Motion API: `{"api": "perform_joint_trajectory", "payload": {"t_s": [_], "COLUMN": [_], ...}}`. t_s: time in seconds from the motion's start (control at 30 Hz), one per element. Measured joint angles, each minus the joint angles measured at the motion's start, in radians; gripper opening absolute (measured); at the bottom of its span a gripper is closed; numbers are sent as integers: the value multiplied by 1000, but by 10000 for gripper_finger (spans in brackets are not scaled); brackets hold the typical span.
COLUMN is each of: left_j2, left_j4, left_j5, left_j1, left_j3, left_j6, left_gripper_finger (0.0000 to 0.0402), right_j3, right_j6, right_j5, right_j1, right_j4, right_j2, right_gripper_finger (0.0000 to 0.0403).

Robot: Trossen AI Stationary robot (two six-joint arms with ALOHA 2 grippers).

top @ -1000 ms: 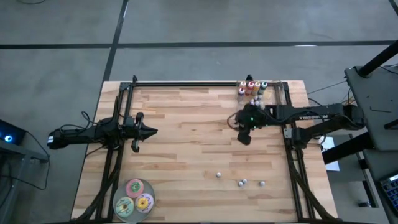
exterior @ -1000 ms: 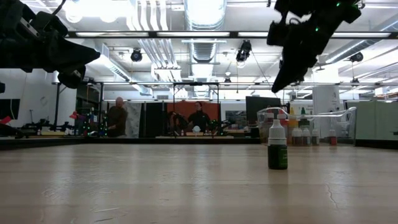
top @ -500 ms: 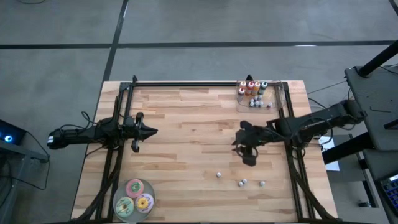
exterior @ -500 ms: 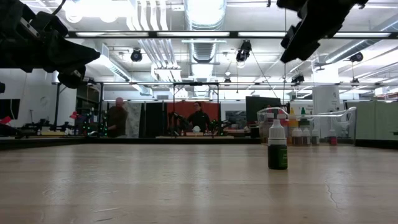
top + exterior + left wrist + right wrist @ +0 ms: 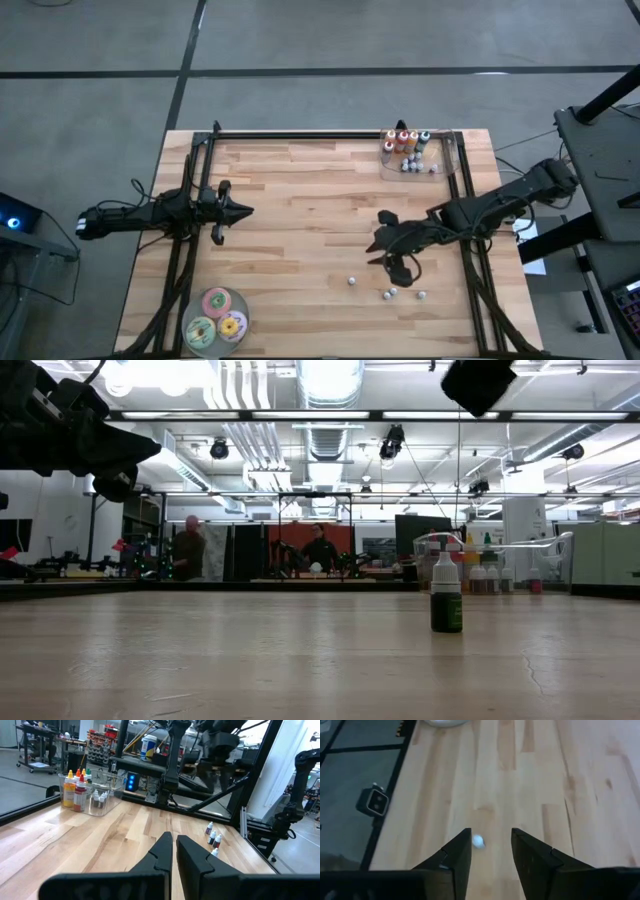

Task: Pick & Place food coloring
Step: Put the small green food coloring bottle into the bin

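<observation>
Grey concrete floor (image 5: pixel 300 40), ceiling ducts (image 5: pixel 330 390), bright strip lights (image 5: pixel 250 415)

Left end effector (image 5: pixel 173 851), fingers nearly together, above the wooden tabletop (image 5: pixel 100 840); beyond, four small food coloring bottles (image 5: pixel 213 839) and a clear bin (image 5: pixel 92 795) of bottles.

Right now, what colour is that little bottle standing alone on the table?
The little bottle has a dark green body and a white cap, clearest in the low view.

Pale planked wood worktop (image 5: pixel 300 200) with matt finish, clear plastic tray (image 5: pixel 440 160), matt dark gripper fingers (image 5: pixel 457 852)
</observation>
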Motion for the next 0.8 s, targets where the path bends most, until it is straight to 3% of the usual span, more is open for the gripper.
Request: {"api": "perform_joint_trajectory", "payload": {"t_s": [0.5,0.8], "left_j2": [0,0], "left_j4": [0,0], "left_j5": [0,0], "left_j1": [0,0], "left_j3": [0,0], "left_j6": [0,0], "left_gripper_finger": [0,0], "right_j3": [285,323], "right_j6": [-59,-60], "right_j5": [-10,-34], "right_j1": [3,2], "right_j4": [-97,-138], "right_j2": [257,300], "right_gripper_finger": [163,193]}}
